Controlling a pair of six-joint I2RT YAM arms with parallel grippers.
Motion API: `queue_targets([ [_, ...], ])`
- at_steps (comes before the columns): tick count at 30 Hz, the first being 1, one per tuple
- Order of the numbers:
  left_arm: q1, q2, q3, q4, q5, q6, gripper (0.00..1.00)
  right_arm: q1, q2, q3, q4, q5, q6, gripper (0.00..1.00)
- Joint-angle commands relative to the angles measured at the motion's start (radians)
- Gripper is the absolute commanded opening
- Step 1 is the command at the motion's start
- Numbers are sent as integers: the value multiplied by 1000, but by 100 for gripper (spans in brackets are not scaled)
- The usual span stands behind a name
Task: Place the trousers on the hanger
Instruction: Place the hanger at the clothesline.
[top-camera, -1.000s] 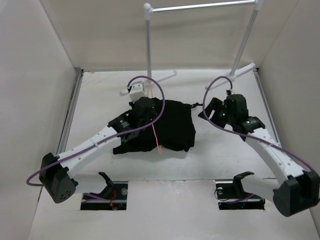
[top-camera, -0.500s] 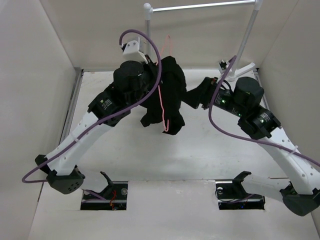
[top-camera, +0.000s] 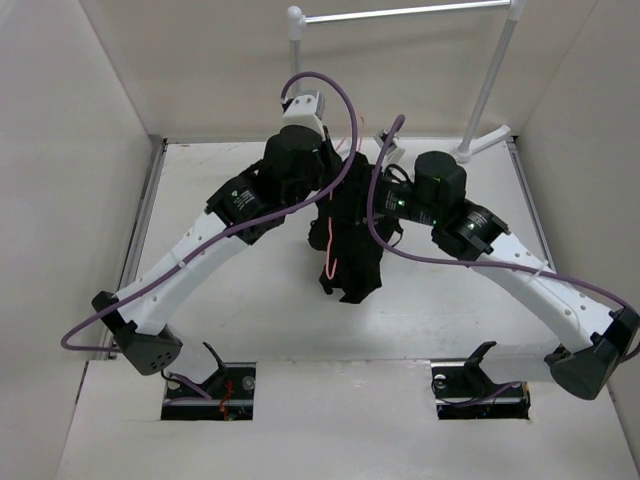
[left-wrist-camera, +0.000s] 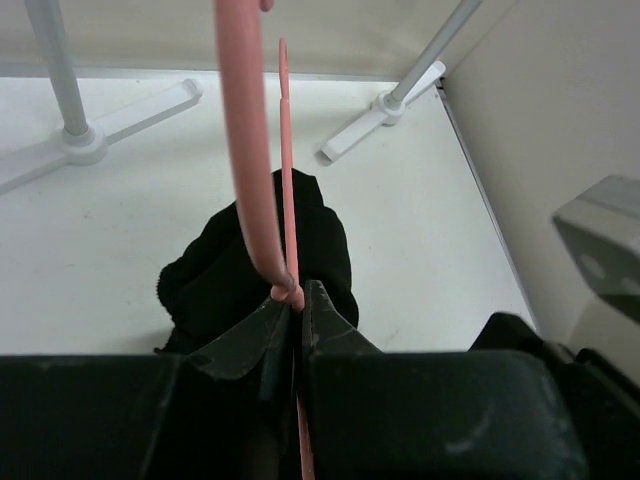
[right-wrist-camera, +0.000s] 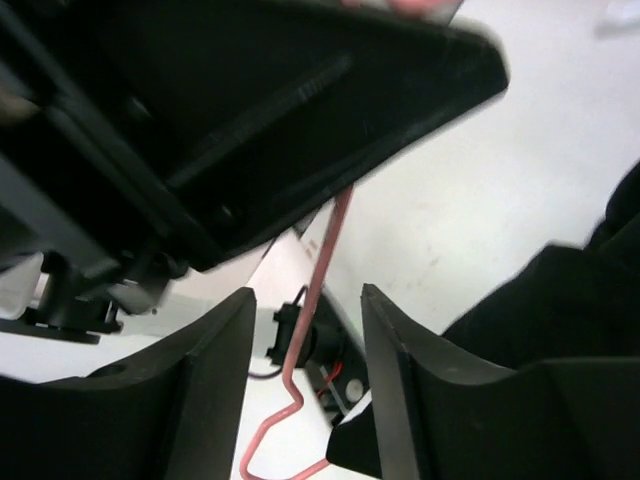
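Observation:
My left gripper is shut on the thin pink hanger, pinching its wire where the hook begins. The black trousers hang bunched from it above the table. In the top view the hanger and trousers dangle between both arms, with the left gripper above them. The right gripper is close on their right side. In the right wrist view the right gripper is open, and the hanger wire runs through the gap without touching either finger. Trousers fabric lies to its right.
A white and silver clothes rack stands at the back, its feet on the table beyond the trousers. White walls close in both sides. Two dark recesses sit at the near edge. The left arm's black body looms over the right gripper.
The left arm lifted the hanger and trousers off the table, then drew them toward the middle. The right arm swung left to the garment, and its jaws narrowed.

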Motion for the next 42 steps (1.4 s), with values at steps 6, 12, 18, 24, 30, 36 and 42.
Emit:
queue_targets([
  [6,19,-37,-18,117,4,7,0,27,-2,-50,87,-17,48,28],
  [12,26,-45,-44,132,6,4,9,27,-6,-32,125,-18,93,5],
  [18,42,-89,-78,206,9,7,43,-22,-10,7,247,-54,194,2],
  [24,75,-135,-64,244,23,13,58,-79,36,65,270,-64,222,1],
  [30,99,-183,-23,250,35,52,100,-149,92,155,258,-90,210,1],
  [36,213,-247,-130,233,4,26,100,-310,190,324,186,-129,205,1],
  [42,274,-285,-298,233,29,-16,100,-468,355,552,66,-137,191,1],
])
